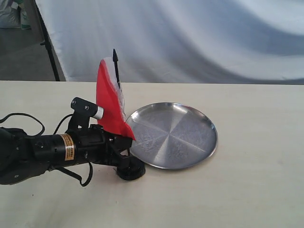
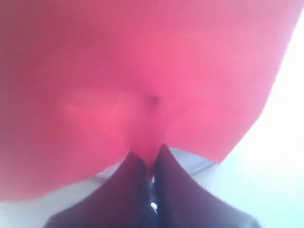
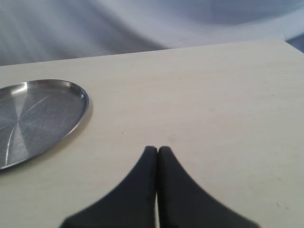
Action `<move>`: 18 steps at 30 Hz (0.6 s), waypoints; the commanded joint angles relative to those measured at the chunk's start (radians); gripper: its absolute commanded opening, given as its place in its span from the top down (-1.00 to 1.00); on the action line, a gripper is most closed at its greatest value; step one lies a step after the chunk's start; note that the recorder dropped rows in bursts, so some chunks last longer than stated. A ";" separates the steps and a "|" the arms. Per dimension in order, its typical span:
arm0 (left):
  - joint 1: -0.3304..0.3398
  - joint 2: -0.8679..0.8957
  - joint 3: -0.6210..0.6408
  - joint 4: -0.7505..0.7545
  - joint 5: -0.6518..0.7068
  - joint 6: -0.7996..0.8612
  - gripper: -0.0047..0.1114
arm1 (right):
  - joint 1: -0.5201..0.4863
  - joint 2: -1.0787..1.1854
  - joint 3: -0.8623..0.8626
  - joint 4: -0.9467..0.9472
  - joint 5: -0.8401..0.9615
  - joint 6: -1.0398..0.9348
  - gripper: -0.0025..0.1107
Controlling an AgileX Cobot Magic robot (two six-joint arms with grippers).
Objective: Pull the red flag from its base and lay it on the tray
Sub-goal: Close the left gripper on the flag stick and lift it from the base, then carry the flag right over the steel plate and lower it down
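Observation:
The red flag point(image 1: 110, 105) stands upright on its thin black stick, whose foot sits in the small black base point(image 1: 131, 169) just in front of the tray's left rim. My left gripper point(image 1: 124, 142) is shut on the flag low down, right above the base. In the left wrist view the red cloth point(image 2: 142, 85) fills most of the picture and is pinched between the dark fingers point(image 2: 130, 175). The silver tray point(image 1: 190, 152) lies right of the flag. My right gripper point(image 3: 157, 150) is shut on nothing above bare table, apart from the tray point(image 3: 28, 118).
The pale wooden table point(image 1: 256, 190) stretches right and forward of the tray. A white cloth backdrop point(image 1: 190, 38) hangs behind the table's far edge, with a black stand leg point(image 1: 47, 42) at the back left. The left arm's cable point(image 1: 28, 118) trails on the table.

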 commanded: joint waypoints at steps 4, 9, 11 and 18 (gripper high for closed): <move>-0.002 0.002 -0.004 -0.007 -0.011 0.000 0.92 | -0.003 -0.004 -0.003 0.005 -0.009 -0.003 0.96; -0.002 0.000 -0.004 0.002 -0.070 0.000 0.92 | -0.003 -0.004 -0.003 0.005 -0.009 -0.003 0.96; -0.002 -0.009 -0.004 0.003 -0.085 0.000 0.92 | -0.003 -0.004 -0.003 0.005 -0.009 -0.003 0.96; -0.002 -0.084 -0.004 0.036 -0.083 0.004 0.92 | -0.003 -0.004 -0.003 0.005 -0.009 -0.003 0.96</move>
